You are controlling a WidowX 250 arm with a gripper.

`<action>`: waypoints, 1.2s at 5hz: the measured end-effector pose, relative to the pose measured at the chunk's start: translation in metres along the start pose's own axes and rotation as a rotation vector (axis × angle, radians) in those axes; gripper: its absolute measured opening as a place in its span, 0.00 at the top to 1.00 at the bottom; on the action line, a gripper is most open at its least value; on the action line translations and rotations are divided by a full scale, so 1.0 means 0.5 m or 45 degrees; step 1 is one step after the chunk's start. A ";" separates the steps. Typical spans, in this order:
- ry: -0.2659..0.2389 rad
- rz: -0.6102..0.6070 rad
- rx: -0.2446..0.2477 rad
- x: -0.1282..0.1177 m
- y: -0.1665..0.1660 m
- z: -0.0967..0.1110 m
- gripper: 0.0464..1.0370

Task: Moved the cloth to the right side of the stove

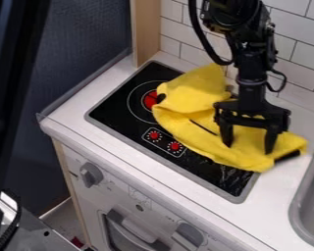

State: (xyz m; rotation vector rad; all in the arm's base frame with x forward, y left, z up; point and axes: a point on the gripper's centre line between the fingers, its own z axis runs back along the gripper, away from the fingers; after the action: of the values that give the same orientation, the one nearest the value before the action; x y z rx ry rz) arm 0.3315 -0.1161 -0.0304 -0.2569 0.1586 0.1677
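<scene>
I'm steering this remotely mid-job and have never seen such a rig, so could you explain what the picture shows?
The machine is a black robot arm, coming in from the top edge. It ends in a two-fingered pincer. The single picture is from a fixed camera looking down at a slant.

Below is a toy kitchen: a black stove top with red markings, set in a white counter, with part of a grey sink at the right. A rumpled yellow cloth lies across the stove top and onto the counter. The pincer's fingers stand apart over it, so it doesn't look firmly held.
</scene>
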 end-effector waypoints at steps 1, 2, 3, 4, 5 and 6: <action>0.028 -0.037 0.015 -0.070 -0.020 -0.012 0.04; 0.040 -0.067 0.084 -0.119 -0.012 -0.009 0.04; -0.013 -0.155 0.127 -0.115 -0.010 0.016 0.04; -0.094 -0.227 0.129 -0.094 -0.024 0.053 0.04; -0.115 -0.252 0.122 -0.080 -0.037 0.070 0.04; -0.112 -0.289 0.109 -0.090 -0.045 0.102 0.04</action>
State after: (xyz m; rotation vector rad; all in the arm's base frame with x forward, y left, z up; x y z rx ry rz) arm 0.2987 -0.1307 0.0318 -0.1802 0.0480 -0.0533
